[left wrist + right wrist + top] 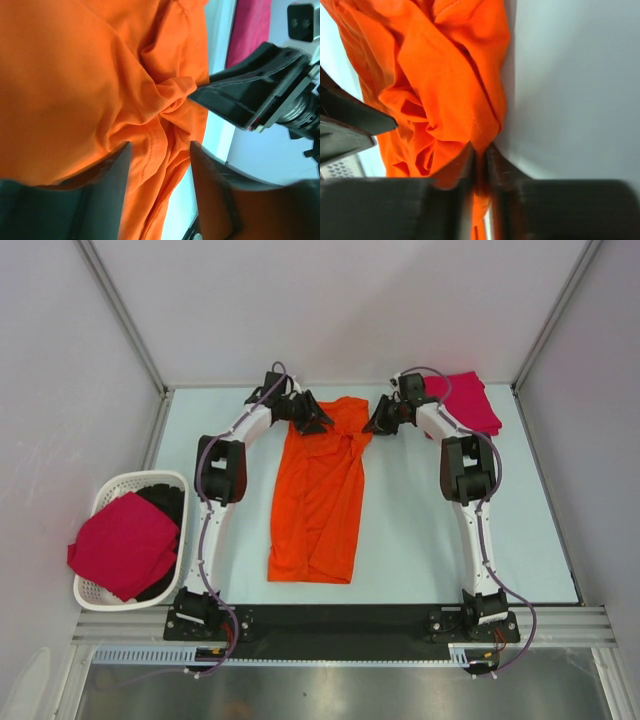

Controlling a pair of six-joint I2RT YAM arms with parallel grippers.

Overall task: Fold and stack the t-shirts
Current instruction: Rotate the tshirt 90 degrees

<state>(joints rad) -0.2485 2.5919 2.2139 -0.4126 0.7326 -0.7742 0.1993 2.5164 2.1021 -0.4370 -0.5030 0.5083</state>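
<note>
Top external view: the orange t-shirt (pixel 318 500) lies folded lengthwise down the middle of the table (pixel 420 540). At its far end the right gripper (pixel 481 150) is nearly closed, pinching a fold. The left gripper (pixel 160 150) straddles the cloth with its fingers apart, gripping nothing. A crimson t-shirt (pixel 468 400) sits at the table's far right corner. A second crimson t-shirt (pixel 125 545) fills the basket (pixel 100 495) off its left edge.

Both arms reach forward — left gripper (pixel 157 149) parted, right gripper (pixel 481 151) pinching the orange t-shirt (pixel 318 500)
</note>
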